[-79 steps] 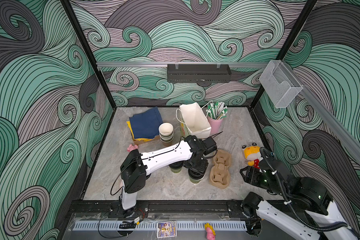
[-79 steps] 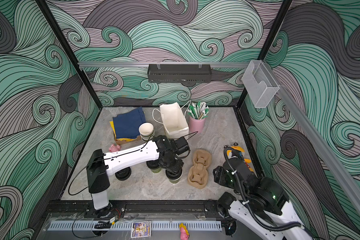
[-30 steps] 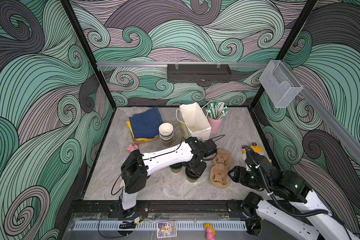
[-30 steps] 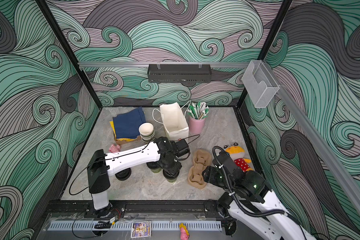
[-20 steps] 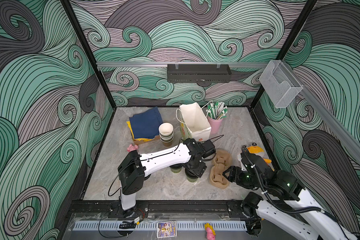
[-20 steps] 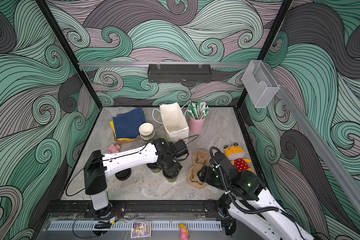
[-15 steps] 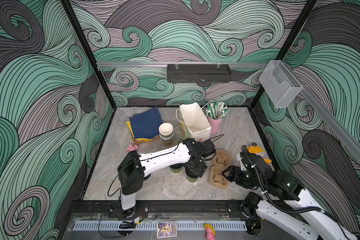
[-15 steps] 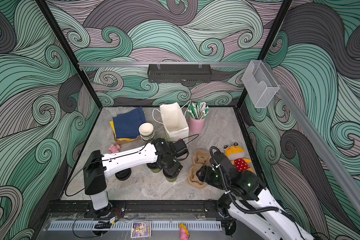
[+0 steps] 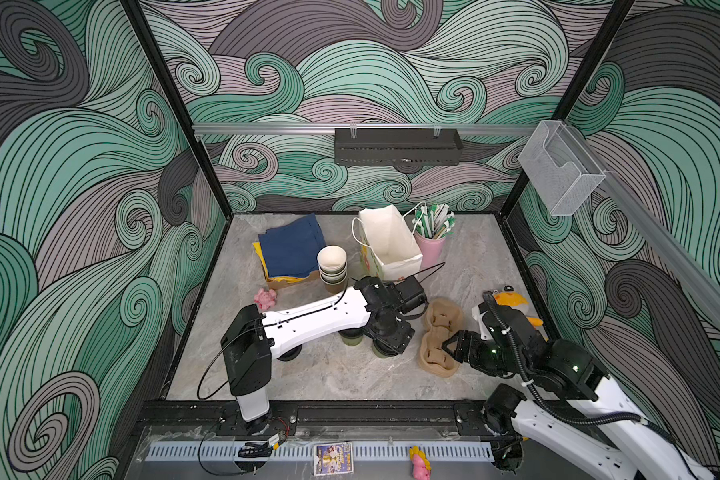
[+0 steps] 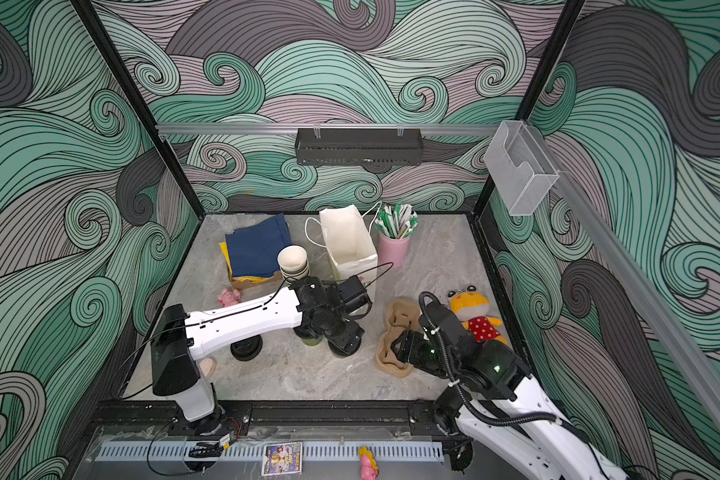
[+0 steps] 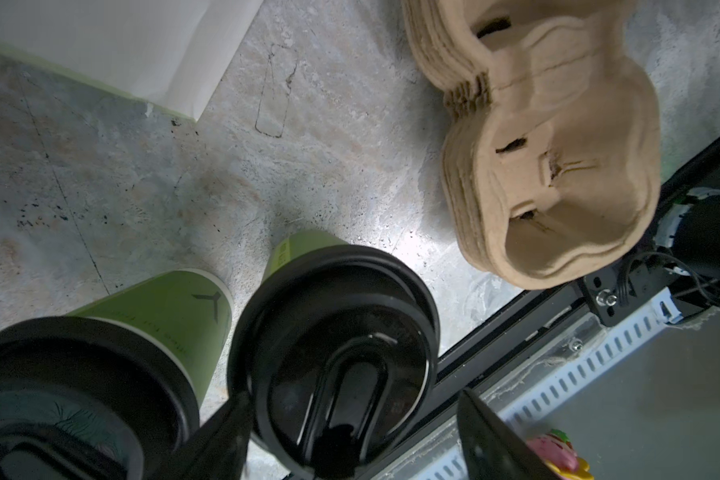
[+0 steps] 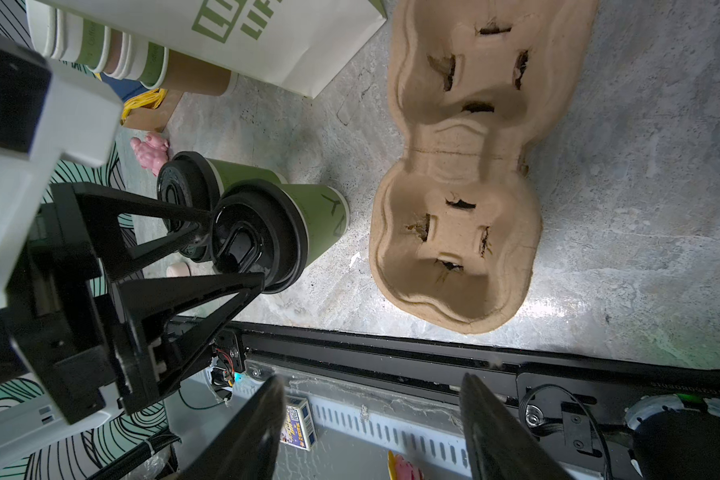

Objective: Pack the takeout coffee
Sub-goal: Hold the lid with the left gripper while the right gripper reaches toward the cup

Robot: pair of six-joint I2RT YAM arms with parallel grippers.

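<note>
Two takeout coffee cups with olive-green sides and black sip lids stand side by side mid-table. My left gripper (image 9: 389,337) (image 11: 354,392) is open and straddles the lid of the right-hand cup (image 9: 385,352) (image 11: 333,353) (image 12: 262,241). One finger sits in the gap between the cups and the other stands a little off the lid's rim. The second cup (image 9: 352,338) (image 11: 80,395) (image 12: 184,187) stands just left of it. My right gripper (image 9: 452,344) (image 12: 373,377) is open and empty. It hovers at the near end of the brown pulp carrier (image 9: 441,320) (image 12: 462,166).
An open white paper bag (image 9: 387,245) stands behind the cups. Beside it are a pink cup of straws (image 9: 431,247), a stack of empty cups (image 9: 332,266) and blue napkins (image 9: 292,245). A yellow plush (image 9: 512,301) lies right of the carrier. Spare black lids (image 9: 287,353) lie under my left arm.
My right arm has reached forward and left from the corner, bringing its open gripper to the carrier's near end. My left gripper has stayed over the lidded cup, shifting only slightly.
</note>
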